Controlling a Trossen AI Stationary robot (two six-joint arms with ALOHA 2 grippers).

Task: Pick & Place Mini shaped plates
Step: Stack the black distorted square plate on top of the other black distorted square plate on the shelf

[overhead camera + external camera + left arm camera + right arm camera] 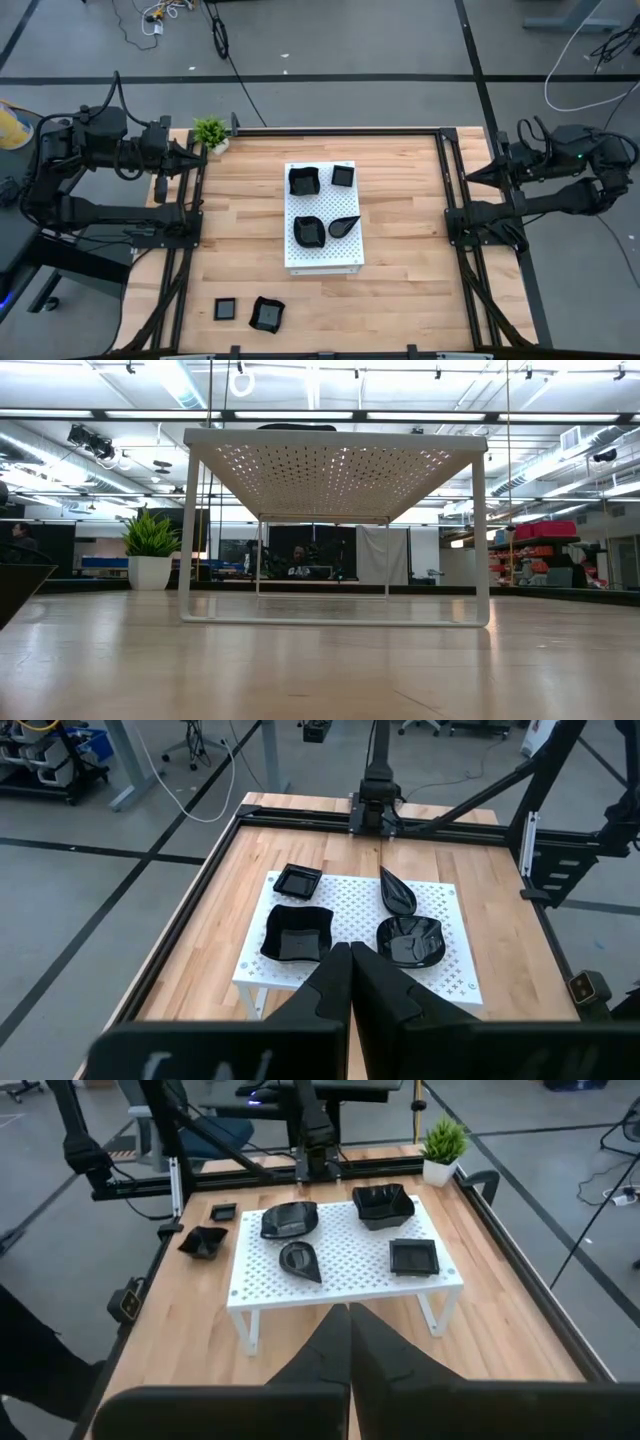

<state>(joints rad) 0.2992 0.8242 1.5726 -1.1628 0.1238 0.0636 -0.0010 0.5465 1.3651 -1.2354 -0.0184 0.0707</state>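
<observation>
My left gripper (203, 153) is parked at the tabletop's (420, 280) left edge, fingers pressed together. Two mini shaped plates (266, 314) sit near the front edge; four rest on the white board (325, 262). The right gripper (470, 176), also pinched closed, waits right. I'd spread the left fingers first, then descend squarely over a rim.

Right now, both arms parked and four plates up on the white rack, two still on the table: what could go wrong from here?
1. The white rack stands raised on thin legs; a hard press could rock it and the four plates.
2. The teardrop plate lies close beside the wavy plate; a gripper reaching for one may nudge the other.
3. The two loose plates lie near the table's front edge; a bump could send them off.
</observation>
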